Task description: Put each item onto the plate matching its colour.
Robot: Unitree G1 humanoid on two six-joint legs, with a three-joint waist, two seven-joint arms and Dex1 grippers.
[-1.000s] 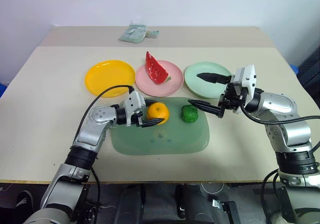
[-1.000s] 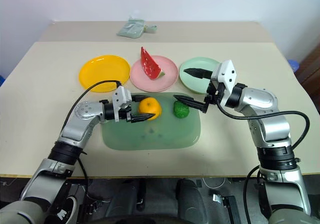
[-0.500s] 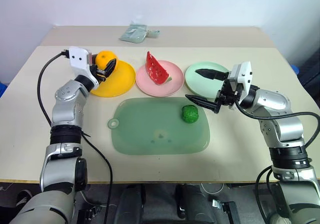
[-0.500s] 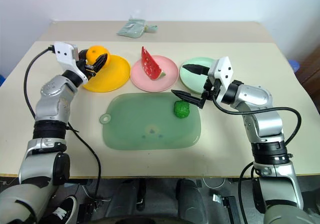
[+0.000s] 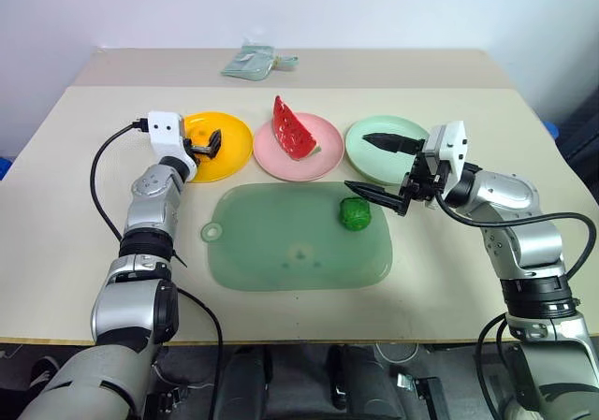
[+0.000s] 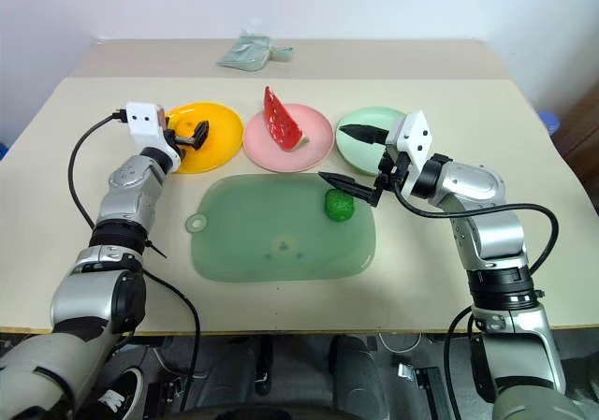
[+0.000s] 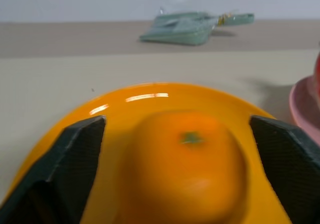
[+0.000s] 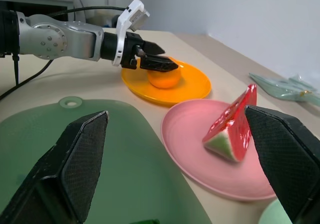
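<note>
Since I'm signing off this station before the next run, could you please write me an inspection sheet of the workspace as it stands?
Surface: beige table, green mat in the middle.
Job's things: orange fruit on yellow plate; watermelon wedge on pink plate; dark-green lump on the mat; mint plate bare.
Clutter: crumpled pale-green packet at the far edge.
Grippers: left gripper open, fingers either side of the orange; right gripper open, beside the lump.
Cables: black cable looping from the left wrist; another along the right arm.
Surroundings: plain pale wall.
</note>
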